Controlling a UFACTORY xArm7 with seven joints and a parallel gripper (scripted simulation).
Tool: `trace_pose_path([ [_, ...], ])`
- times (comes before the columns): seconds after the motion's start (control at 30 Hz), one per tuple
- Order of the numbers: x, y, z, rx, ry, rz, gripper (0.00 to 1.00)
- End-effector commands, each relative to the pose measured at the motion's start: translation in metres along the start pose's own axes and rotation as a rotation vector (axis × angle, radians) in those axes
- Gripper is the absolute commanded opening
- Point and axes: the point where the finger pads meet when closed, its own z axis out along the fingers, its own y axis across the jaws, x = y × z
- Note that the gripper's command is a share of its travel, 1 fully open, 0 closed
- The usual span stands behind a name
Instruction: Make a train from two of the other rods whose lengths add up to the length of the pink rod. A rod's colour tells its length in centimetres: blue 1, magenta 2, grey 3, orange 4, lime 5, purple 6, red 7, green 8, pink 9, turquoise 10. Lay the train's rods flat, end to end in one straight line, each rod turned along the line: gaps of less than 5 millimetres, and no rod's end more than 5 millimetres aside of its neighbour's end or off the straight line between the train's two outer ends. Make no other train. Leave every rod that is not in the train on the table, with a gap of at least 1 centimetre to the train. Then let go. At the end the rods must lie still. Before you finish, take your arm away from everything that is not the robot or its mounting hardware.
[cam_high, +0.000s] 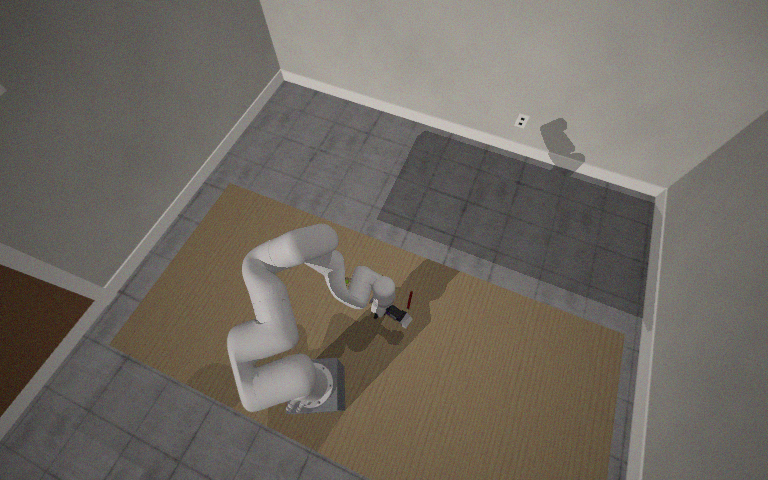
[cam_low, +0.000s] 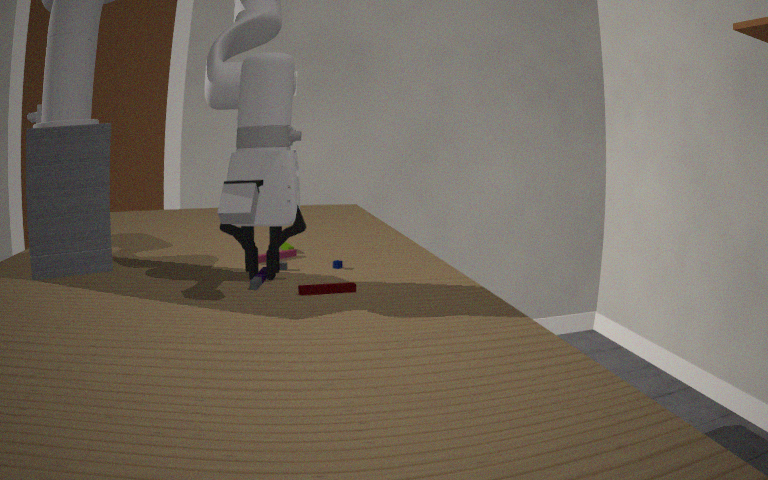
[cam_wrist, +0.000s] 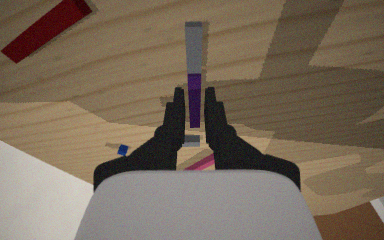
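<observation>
Wrist view: purple rod (cam_wrist: 194, 100) flat on the table (cam_wrist: 300, 45), butted end to end with the grey rod (cam_wrist: 194, 47) — six plus three matches pink. Gripper (cam_wrist: 195, 107) straddles purple, fingers parted with slight gaps, gripping nothing; release looks underway. Red rod (cam_wrist: 45, 30) well apart.

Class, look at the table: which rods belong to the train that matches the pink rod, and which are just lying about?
In the job:
purple rod
grey rod, end to end with it
pink rod, the measure
pincer, opening around the purple rod

Lying about:
red rod
blue rod
lime rod
</observation>
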Motion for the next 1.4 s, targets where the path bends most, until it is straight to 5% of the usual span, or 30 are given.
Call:
trace_pose_path([
  [0.0, 0.000, -0.001, -0.001, 0.003, 0.000, 0.001, 0.20],
  [0.57, 0.000, -0.001, -0.005, 0.003, 0.000, 0.001, 0.24],
  [1.07, 0.000, -0.001, -0.074, 0.003, 0.000, 0.001, 0.24],
  [1.37, 0.000, -0.001, -0.090, 0.003, 0.000, 0.001, 0.24],
])
